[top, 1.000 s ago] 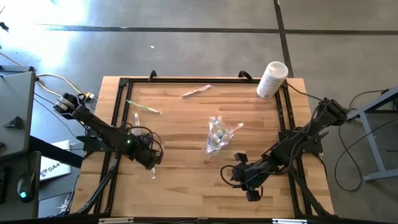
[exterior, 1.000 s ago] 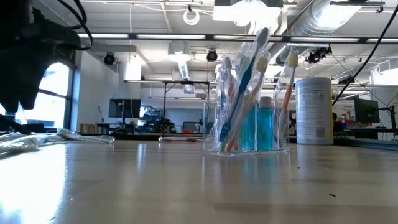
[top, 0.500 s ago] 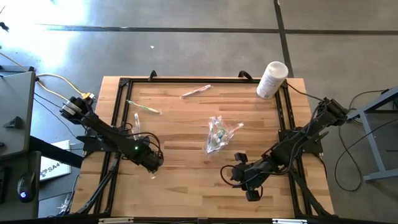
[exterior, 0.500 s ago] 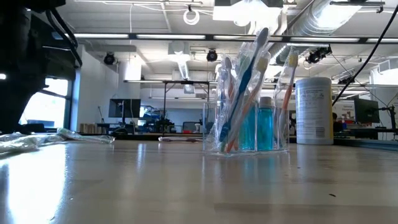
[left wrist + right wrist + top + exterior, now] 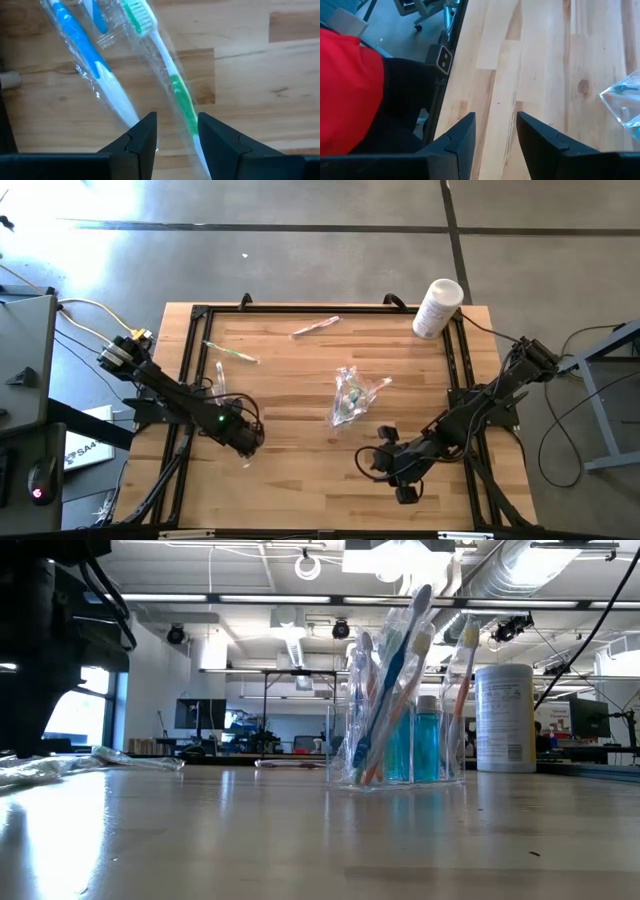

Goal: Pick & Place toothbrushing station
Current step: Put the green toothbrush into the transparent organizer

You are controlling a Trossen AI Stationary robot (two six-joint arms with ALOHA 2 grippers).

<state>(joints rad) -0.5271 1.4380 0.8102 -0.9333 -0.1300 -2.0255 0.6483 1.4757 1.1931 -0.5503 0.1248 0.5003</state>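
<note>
Left wrist: green toothbrush [image 5: 172, 85] between tool [image 5: 176, 131] fingers

Clear bag [image 5: 400, 700] of toothbrushes stands upright center-right, white canister [image 5: 504, 718] just right of it, dark arm [image 5: 50, 640] filling the upper left.

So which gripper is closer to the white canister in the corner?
Right. The right gripper sits below the white canister, toward the table's front; the left gripper is across the table.

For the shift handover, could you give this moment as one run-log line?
left gripper: open over wrapped green toothbrush | right gripper: open, idle | clear bag: mid-table
</note>
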